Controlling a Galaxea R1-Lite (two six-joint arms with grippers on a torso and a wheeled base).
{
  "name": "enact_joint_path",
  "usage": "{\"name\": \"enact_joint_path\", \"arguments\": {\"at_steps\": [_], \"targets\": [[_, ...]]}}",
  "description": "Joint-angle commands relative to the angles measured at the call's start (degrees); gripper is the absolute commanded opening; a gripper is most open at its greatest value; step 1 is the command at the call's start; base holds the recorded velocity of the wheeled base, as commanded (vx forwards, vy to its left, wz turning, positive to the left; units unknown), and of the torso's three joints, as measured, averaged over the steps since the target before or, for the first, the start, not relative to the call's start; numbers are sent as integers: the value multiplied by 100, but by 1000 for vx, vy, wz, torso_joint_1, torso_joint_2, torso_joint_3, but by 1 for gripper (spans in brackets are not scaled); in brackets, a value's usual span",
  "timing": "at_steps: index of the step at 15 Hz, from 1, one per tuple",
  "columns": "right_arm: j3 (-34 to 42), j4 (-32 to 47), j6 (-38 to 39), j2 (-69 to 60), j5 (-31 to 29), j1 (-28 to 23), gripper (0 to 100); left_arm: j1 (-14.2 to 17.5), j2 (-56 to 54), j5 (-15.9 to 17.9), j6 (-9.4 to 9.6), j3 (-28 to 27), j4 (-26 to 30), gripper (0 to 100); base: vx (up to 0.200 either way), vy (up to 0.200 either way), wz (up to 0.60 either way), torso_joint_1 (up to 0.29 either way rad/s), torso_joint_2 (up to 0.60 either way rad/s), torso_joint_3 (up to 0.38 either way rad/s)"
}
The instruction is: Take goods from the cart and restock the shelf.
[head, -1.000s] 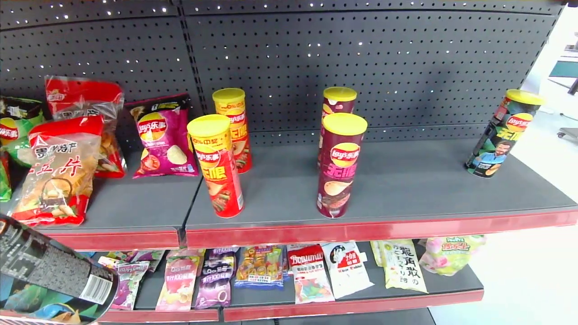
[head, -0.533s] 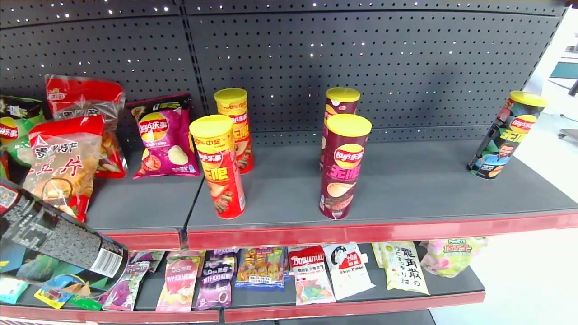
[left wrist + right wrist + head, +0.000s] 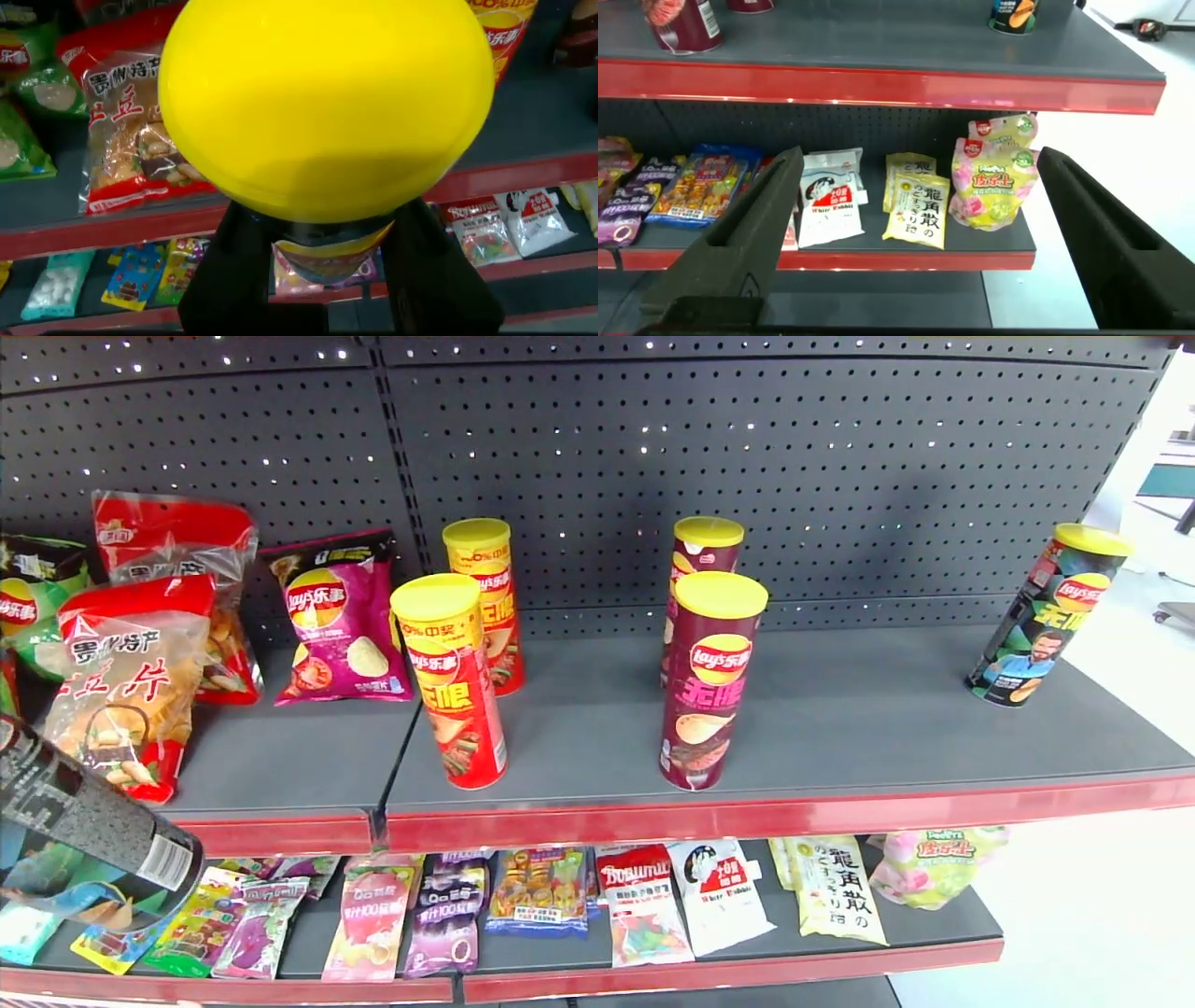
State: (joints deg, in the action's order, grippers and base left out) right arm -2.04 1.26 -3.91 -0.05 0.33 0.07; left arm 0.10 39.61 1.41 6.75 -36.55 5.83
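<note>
At the left end of the shelf unit, low and left of the front red crisp can (image 3: 453,681), a black crisp can (image 3: 84,831) hangs tilted in front of the shelf's red front lip (image 3: 747,817). Its label shows a barcode and blocks of small white print, too small to make out. The left jaws are closed on this can: in the left wrist view its yellow lid (image 3: 327,103) looms large, with a dark finger (image 3: 234,289) on either side of the body below. It looks clear of the lip, though the angle leaves that unsure.

Behind the red can stands a second red can (image 3: 485,597). To its right are two maroon cans (image 3: 709,681), one behind the other. Far right of it is a black-and-green can (image 3: 1046,616) bearing a printed figure of a man. To its left lean a purple crisp bag (image 3: 336,616) and a red snack bag (image 3: 121,691) with large white characters.

The right jaws stand wide apart and hold nothing, facing the lower shelf (image 3: 831,257) and its sweet packets (image 3: 994,182).
</note>
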Motion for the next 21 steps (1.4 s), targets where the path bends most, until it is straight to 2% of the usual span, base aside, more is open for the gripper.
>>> {"name": "enact_joint_path", "arguments": {"at_steps": [1,4,10,12,21], "targets": [[1,6,-4,5,2,1,100,-1,-50,-141,-25,420,-73,0,0,0,0,0,0,0],[1,-3,13,5,2,1,100,-10,-102,-80,19,508,-205,0,0,0,0,0,0,0],[1,-3,40,5,11,1,100,-19,73,-80,107,306,-249,0,0,0,0,0,0,0],[1,-3,40,5,11,1,100,-10,144,8,89,350,-565,0,0,0,0,0,0,0],[1,-3,22,5,11,1,100,-10,223,26,124,341,-679,0,0,-200,0,1,3,1]]}}
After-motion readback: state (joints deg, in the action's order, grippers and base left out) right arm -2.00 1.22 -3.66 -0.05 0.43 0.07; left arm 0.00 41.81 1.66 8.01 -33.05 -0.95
